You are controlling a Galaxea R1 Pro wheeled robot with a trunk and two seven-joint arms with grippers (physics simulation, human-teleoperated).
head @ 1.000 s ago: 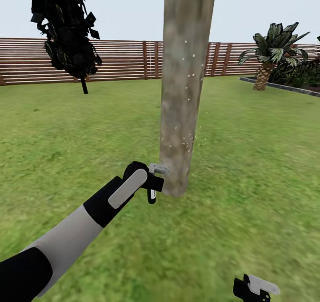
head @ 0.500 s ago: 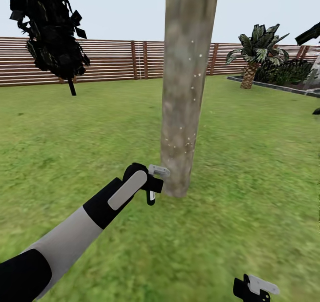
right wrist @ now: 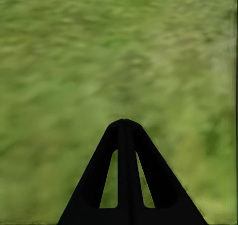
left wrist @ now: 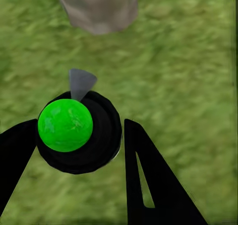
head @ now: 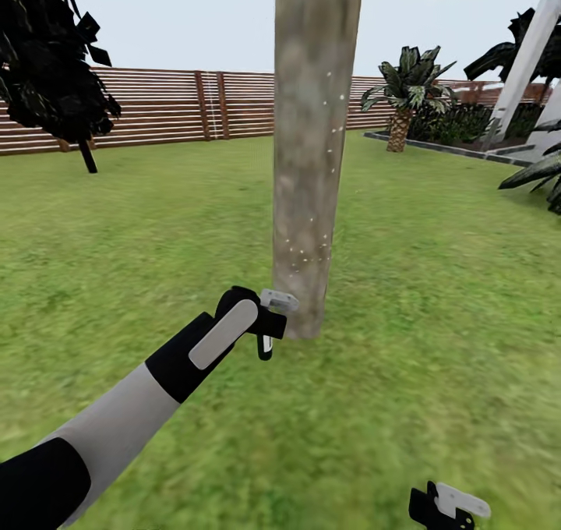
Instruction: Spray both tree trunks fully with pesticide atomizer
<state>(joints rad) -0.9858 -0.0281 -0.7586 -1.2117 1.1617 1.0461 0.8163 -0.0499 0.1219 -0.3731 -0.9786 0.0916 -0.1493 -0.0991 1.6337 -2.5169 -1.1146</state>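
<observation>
While gripped between the left gripper [head: 269, 323] fingers, the pesticide atomizer [left wrist: 79, 130] sits low beside the base of the tree trunk [head: 312, 148], its green-topped black body pinched from both sides. White pesticide [head: 308, 242] specks dotted over the trunk's lower and middle bark. Right gripper [right wrist: 125, 130] fingers pressed together, holding nothing, above the lawn [head: 436, 280]. Brown fence [head: 156, 109] behind.

The thick mottled grey-brown tree trunk [head: 312, 148] stands upright just ahead of the left gripper [head: 269, 323], blocking the way forward there. Open green lawn [head: 436, 296] spreads on both sides of it, with a dark tree on the left and a palm and planted bed on the right before the brown slatted wooden fence [head: 156, 109]. Bare grass lies around the right gripper [head: 448, 507].
</observation>
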